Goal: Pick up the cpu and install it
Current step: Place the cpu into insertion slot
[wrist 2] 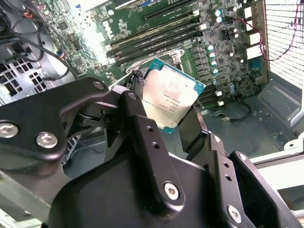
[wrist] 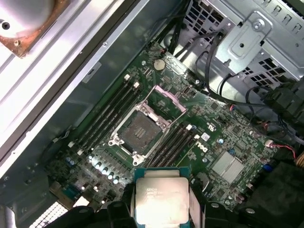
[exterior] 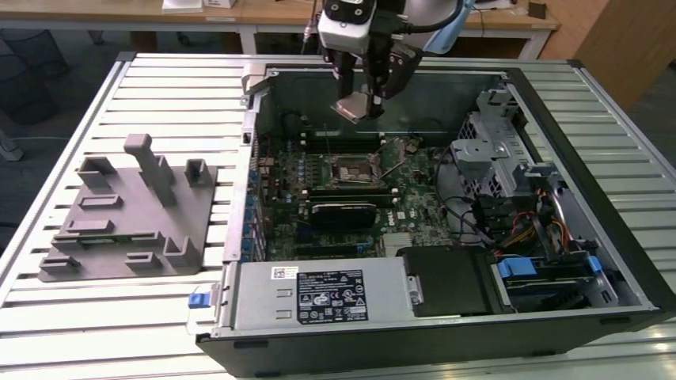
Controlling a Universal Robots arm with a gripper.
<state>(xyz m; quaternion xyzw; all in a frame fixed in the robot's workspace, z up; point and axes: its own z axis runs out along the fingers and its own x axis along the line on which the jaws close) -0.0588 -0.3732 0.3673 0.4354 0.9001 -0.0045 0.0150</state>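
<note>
Tool is seen clenched on the cpu, which is held in the air inside the open computer case, above the motherboard and well apart from the socket. The chip is held tilted, and its metal top is shown in both wrist views. Being nearly square, it has no long axis that can be told. Two opposite edges are covered by the fingers, and the underside is hidden.

One cpu; one socket; one motherboard; one computer case — one grey fixture block.
</note>
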